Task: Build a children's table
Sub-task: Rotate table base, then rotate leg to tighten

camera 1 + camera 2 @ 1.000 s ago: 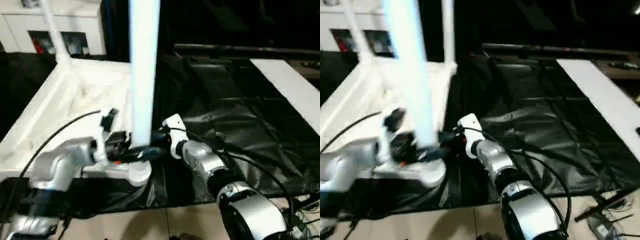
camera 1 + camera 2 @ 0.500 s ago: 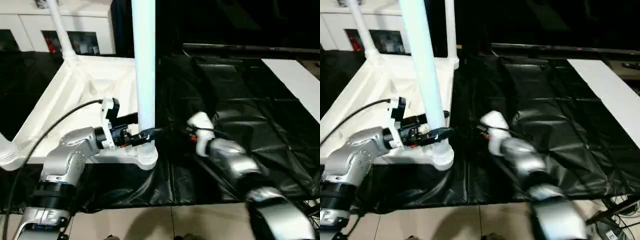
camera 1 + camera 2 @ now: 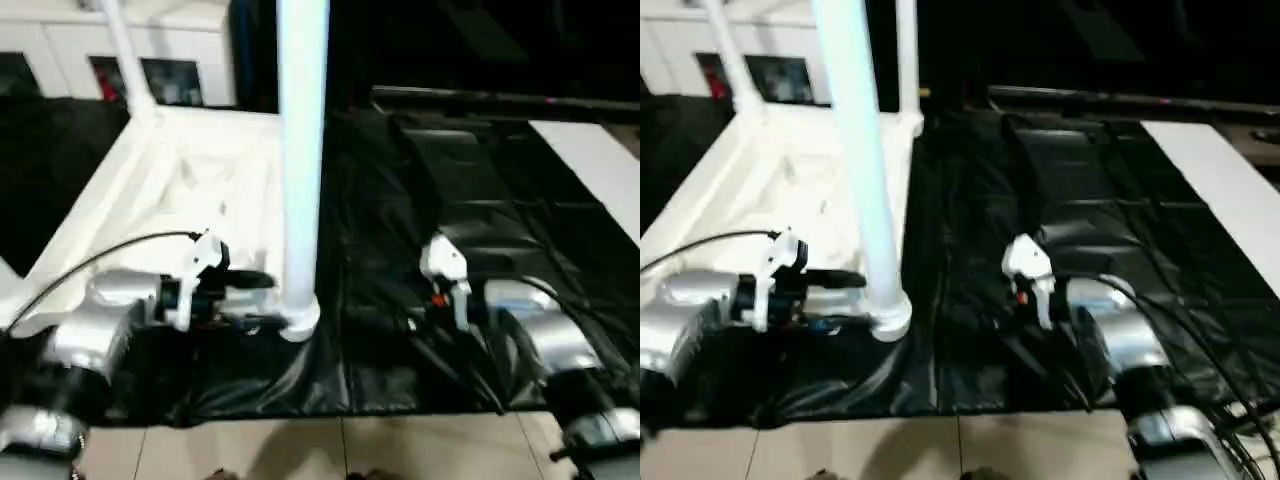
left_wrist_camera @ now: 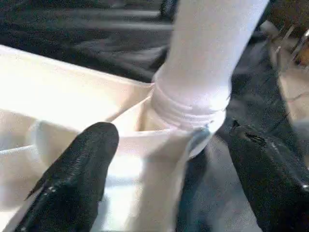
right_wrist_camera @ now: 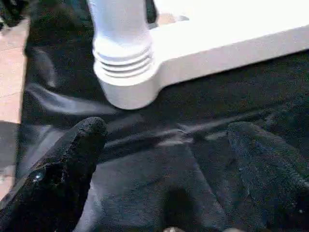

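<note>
Here the worktop (image 3: 520, 240), draped in a creased black cover, carries the children's table top (image 3: 170, 190) lying upside down on its left part, ribbed underside up. Four white legs stand upright in its corner sockets: the near leg (image 3: 302, 150) rises from the front right socket (image 3: 298, 322) by the worktop's front edge, a second leg (image 3: 906, 60) stands at the far right corner, a third leg (image 3: 122, 50) at the far left corner, and a fourth at the front left corner. A flat white panel (image 3: 595, 170) lies on the cover at the far right. The left gripper (image 4: 169, 159) sits at the near leg's socket, fingers (image 4: 72, 179) spread wide on either side of it, clamping nothing. The right gripper (image 5: 164, 164) hovers over the black cover just right of that socket, its fingers (image 5: 63, 169) wide apart and empty.
</note>
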### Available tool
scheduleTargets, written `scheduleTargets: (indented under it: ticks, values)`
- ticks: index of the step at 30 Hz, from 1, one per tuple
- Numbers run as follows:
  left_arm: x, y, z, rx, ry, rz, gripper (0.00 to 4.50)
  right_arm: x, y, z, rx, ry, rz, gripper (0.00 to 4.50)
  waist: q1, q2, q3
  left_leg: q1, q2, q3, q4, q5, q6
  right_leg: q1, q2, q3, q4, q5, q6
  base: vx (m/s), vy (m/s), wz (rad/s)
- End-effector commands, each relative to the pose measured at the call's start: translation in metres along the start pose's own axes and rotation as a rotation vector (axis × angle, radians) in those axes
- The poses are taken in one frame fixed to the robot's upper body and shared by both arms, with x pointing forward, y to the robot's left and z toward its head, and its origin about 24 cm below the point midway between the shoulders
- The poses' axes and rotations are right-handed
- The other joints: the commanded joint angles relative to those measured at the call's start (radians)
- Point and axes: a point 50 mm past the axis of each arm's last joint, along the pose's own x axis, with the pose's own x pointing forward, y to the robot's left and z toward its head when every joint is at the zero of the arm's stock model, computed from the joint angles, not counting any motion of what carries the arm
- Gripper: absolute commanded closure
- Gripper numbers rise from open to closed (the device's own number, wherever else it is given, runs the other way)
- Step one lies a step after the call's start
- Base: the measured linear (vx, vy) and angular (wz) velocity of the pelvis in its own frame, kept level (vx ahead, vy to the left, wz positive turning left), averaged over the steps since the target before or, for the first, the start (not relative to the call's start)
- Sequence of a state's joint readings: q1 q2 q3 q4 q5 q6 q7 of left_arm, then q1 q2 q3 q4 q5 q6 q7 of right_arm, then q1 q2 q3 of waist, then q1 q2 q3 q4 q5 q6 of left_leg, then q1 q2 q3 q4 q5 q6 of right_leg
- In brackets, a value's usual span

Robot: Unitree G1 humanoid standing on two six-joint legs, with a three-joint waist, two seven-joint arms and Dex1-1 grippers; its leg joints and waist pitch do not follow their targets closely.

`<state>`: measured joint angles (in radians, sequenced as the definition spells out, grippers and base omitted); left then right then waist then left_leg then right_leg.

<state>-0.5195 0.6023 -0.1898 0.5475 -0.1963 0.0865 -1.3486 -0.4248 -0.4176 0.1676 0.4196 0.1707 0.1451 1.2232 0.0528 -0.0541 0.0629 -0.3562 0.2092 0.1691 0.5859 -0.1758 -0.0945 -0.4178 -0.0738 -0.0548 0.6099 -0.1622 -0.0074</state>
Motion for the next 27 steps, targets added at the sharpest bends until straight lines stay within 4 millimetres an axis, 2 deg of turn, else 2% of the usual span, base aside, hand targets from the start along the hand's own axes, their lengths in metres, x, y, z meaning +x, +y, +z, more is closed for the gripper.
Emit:
scheduleTargets:
  ticks: [1,7,9,12,20,27]
  values:
    - [0.0,0.001,-0.002,0.03,0.059,-0.034,0.76,-0.003,0.003,0.005,-0.008,-0.002,0.016,0.0,0.006,0.016,-0.066,0.007,0.017,0.003,-0.074,-0.297,0.018,0.049,-0.048,0.038,-0.08,-0.351,-0.18,0.0,0.0,0.0]
    - [-0.006,0.004,-0.007,0.028,0.109,-0.068,1.18,-0.004,0.01,0.004,-0.005,0.009,0.029,0.0,0.012,0.02,-0.067,0.009,0.016,0.003,-0.074,-0.308,0.004,0.05,-0.049,0.038,-0.078,-0.331,-0.193,0.0,0.0,0.0]
    - [-0.008,0.005,-0.01,0.024,0.133,-0.069,1.45,-0.004,0.012,0.005,-0.003,0.008,0.033,0.0,0.013,0.023,-0.066,0.009,0.018,0.001,-0.075,-0.315,-0.001,0.051,-0.051,0.038,-0.078,-0.333,-0.197,0.0,0.0,0.0]
    - [-0.011,0.007,-0.014,0.018,0.158,-0.055,1.51,-0.003,0.014,0.006,0.0,0.005,0.037,0.0,0.014,0.023,-0.066,0.01,0.017,0.001,-0.075,-0.329,-0.003,0.051,-0.052,0.038,-0.08,-0.355,-0.188,0.0,0.0,0.0]
    - [-0.018,0.013,-0.019,0.023,0.201,-0.037,2.3,-0.001,0.018,0.006,0.008,0.008,0.05,0.0,0.015,0.021,-0.064,0.011,0.016,-0.002,-0.076,-0.344,-0.009,0.049,-0.054,0.037,-0.085,-0.412,-0.166,0.0,0.0,0.0]
    - [-0.019,0.013,-0.02,0.004,0.215,-0.062,2.87,0.0,0.019,0.007,0.008,0.011,0.048,0.0,0.016,0.022,-0.065,0.012,0.017,-0.002,-0.076,-0.338,-0.012,0.05,-0.055,0.037,-0.082,-0.379,-0.184,0.0,0.0,0.0]
